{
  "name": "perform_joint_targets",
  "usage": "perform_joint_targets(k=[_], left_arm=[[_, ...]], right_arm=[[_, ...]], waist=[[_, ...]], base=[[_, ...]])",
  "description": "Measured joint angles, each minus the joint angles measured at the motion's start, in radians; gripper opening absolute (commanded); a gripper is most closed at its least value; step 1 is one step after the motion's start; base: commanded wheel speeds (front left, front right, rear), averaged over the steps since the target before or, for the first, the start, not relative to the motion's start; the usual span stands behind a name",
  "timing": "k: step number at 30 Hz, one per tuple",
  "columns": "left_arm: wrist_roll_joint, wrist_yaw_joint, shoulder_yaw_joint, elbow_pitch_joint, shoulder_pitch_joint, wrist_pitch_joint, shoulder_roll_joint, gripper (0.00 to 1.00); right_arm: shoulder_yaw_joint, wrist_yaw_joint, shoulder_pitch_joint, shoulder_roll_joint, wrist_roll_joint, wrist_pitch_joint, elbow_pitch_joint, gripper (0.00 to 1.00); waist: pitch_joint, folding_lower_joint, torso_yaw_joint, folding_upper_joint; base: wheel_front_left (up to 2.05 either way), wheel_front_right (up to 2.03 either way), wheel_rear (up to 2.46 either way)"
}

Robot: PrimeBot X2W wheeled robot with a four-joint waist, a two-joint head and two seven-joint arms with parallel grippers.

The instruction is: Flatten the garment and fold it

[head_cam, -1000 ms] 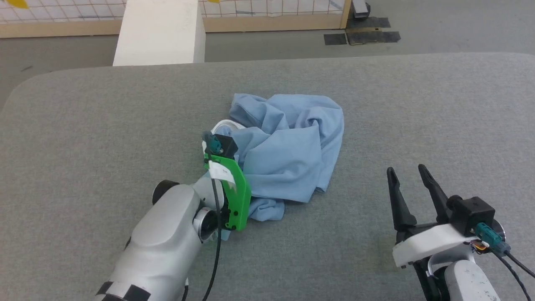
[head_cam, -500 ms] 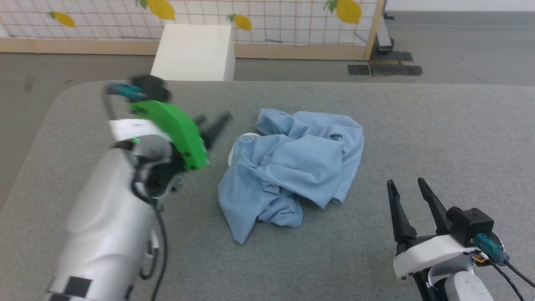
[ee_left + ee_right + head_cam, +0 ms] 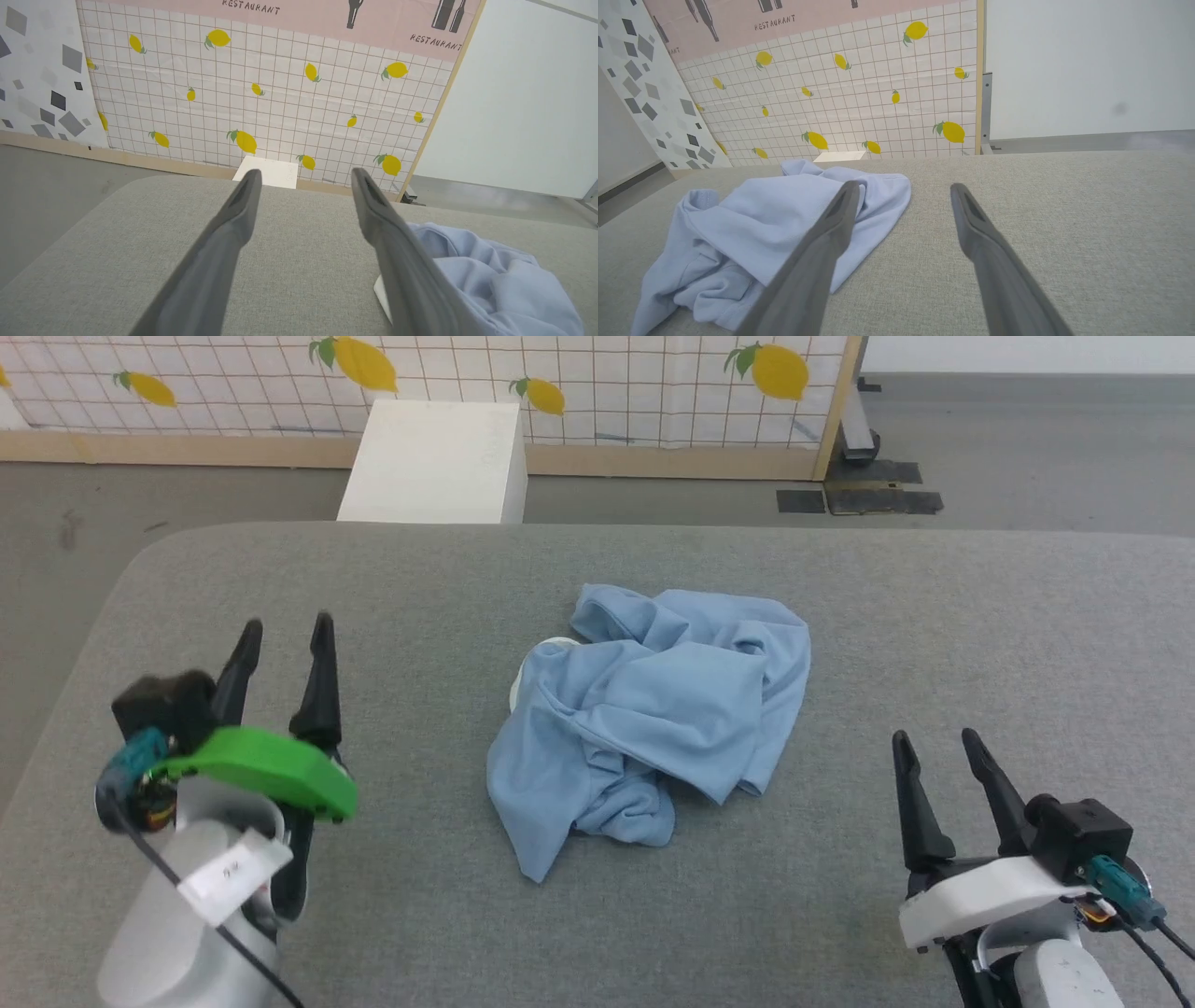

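The light blue T-shirt (image 3: 653, 709) is seen crumpled at the middle of the grey fabric-covered table (image 3: 934, 616), its long axis slanted from far right to a tapered corner at near left. The left gripper (image 3: 287, 623) and right gripper (image 3: 935, 737) are held open and empty, apart from it. A lemon-printed wall (image 3: 607, 373) and a white box (image 3: 434, 457) are seen beyond

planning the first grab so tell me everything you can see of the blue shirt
The shirt is light blue soft knit, crumpled in a loose heap, not flattened. A white part peeks out at its left edge; one corner trails toward the robot. It lies mid-table on the grey table, with the left gripper and right gripper open and apart from it.
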Motion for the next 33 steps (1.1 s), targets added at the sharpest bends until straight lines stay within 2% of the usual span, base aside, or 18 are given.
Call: perform_joint_targets(k=[12,21,23,26,33], left_arm=[[0.052,0.0,0.084,-0.05,0.183,-0.022,-0.059,1.0],[0.105,-0.019,0.121,-0.077,0.199,-0.023,-0.096,1.0],[0.11,-0.023,0.123,-0.078,0.198,-0.023,-0.101,1.0],[0.114,-0.028,0.124,-0.079,0.194,-0.023,-0.106,1.0],[0.122,-0.044,0.126,-0.086,0.165,-0.023,-0.136,1.0]], right_arm=[[-0.006,0.0,0.027,0.0,-0.003,0.0,0.001,1.0],[0.014,0.0,-0.02,0.0,-0.024,0.014,0.051,1.0],[0.028,0.0,-0.067,0.0,-0.031,0.06,0.077,1.0],[0.061,0.0,-0.164,-0.001,-0.052,0.185,0.115,1.0],[0.117,0.0,-0.382,0.0,-0.138,0.595,0.208,1.0]], waist=[[-0.004,0.0,-0.019,0.0],[0.026,0.0,-0.015,0.0],[0.038,0.0,-0.014,0.0],[0.06,0.0,-0.011,0.0],[0.125,0.0,0.007,0.0]], base=[[0.0,0.0,0.0],[0.0,0.0,0.0],[0.0,0.0,0.0],[0.0,0.0,0.0],[0.0,0.0,0.0]])
